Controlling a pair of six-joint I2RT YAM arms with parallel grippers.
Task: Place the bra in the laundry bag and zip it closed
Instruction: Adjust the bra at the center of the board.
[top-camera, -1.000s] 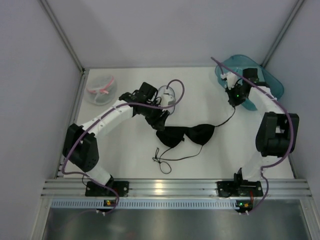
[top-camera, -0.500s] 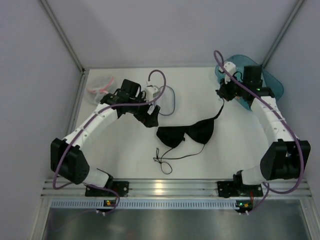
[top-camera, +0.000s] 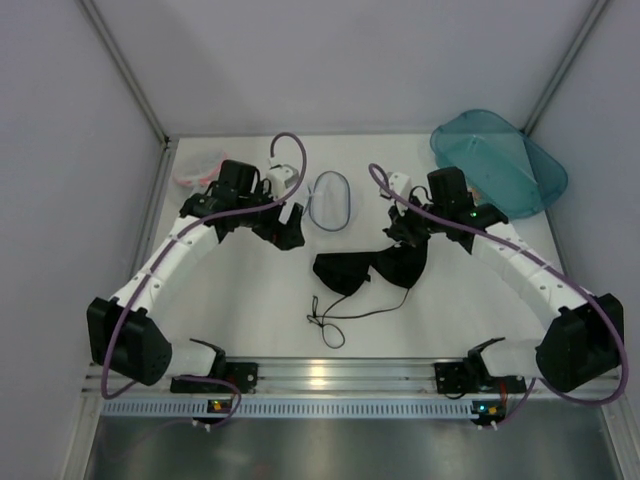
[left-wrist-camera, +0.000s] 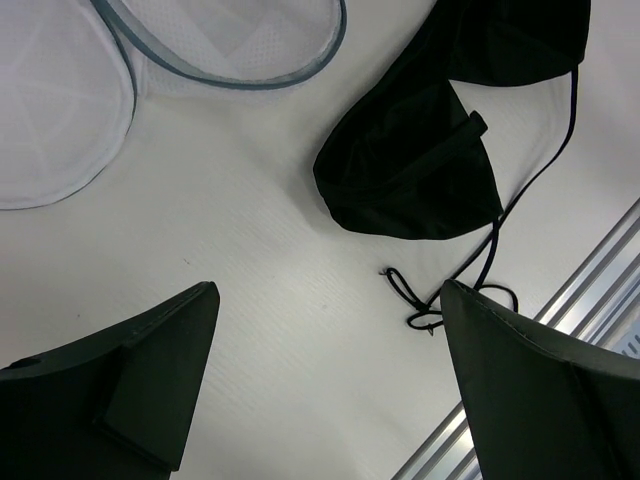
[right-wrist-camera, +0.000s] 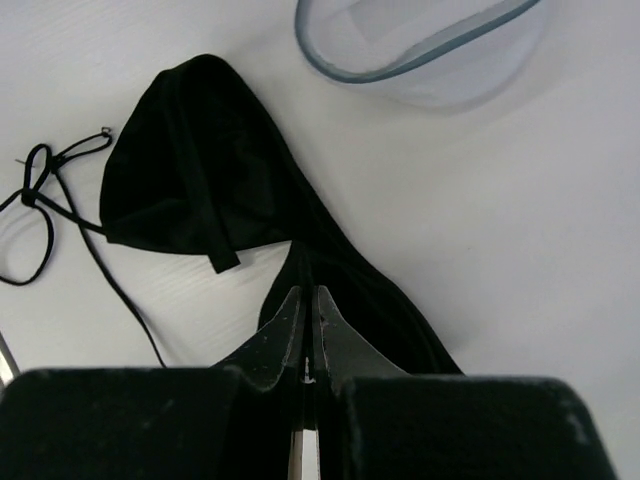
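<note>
The black bra (top-camera: 365, 270) lies mid-table, its thin straps (top-camera: 330, 325) trailing toward the front. My right gripper (top-camera: 398, 232) is shut on the bra's right side, the dark cloth (right-wrist-camera: 400, 320) bunched under its closed tips (right-wrist-camera: 309, 296); the other cup (right-wrist-camera: 185, 165) lies flat to the left. Behind it lies the laundry bag (top-camera: 330, 199), a white mesh round with a grey zip rim (right-wrist-camera: 330, 60), gaping open. My left gripper (top-camera: 285, 228) hangs wide open left of the bag and holds nothing (left-wrist-camera: 330, 292). The left wrist view shows bag halves (left-wrist-camera: 60, 110) and a cup (left-wrist-camera: 410, 170).
A teal plastic bin (top-camera: 505, 160) stands at the back right. A second round bag with a pink rim (top-camera: 195, 172) sits at the back left, partly behind my left arm. A metal rail (top-camera: 330, 375) runs along the front edge. Walls enclose the table.
My left gripper opened wide and drew back left, off the laundry bag. My right gripper swung from the teal bin toward the middle, dragging the bra's right side with it.
</note>
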